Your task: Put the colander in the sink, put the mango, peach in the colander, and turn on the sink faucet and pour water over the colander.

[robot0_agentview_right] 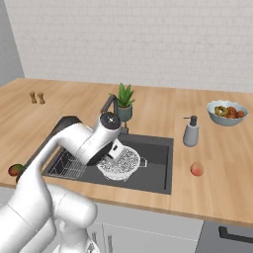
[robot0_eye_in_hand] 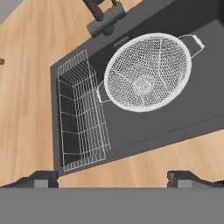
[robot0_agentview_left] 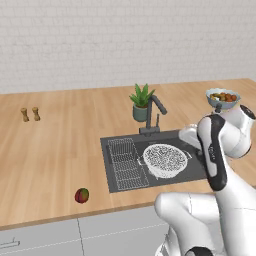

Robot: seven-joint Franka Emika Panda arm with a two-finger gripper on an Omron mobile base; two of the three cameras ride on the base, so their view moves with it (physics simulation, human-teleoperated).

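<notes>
The white wire-mesh colander [robot0_agentview_left: 165,160] [robot0_agentview_right: 118,163] [robot0_eye_in_hand: 148,72] sits upright and empty in the dark grey sink [robot0_agentview_left: 195,174] [robot0_agentview_right: 158,168] [robot0_eye_in_hand: 144,127]. My gripper [robot0_eye_in_hand: 113,179] [robot0_agentview_right: 115,150] hovers above the basin's front edge, open, with nothing between its fingers. The mango [robot0_agentview_left: 82,195] [robot0_agentview_right: 16,170] lies on the counter left of the sink, near the front edge. On the counter to the sink's right rests the peach [robot0_agentview_right: 196,169]. Behind the basin stands the sink faucet [robot0_agentview_left: 155,112] [robot0_agentview_right: 109,105] [robot0_eye_in_hand: 103,17], and no water shows.
A wire rack [robot0_agentview_left: 127,162] [robot0_eye_in_hand: 83,113] fills the sink's left part. A potted plant [robot0_agentview_left: 141,102] [robot0_agentview_right: 124,101] stands behind the faucet. A soap dispenser [robot0_agentview_right: 191,132] and a grey-blue fruit bowl [robot0_agentview_left: 222,97] [robot0_agentview_right: 227,112] are at the right, two small shakers [robot0_agentview_left: 30,114] [robot0_agentview_right: 37,97] far left.
</notes>
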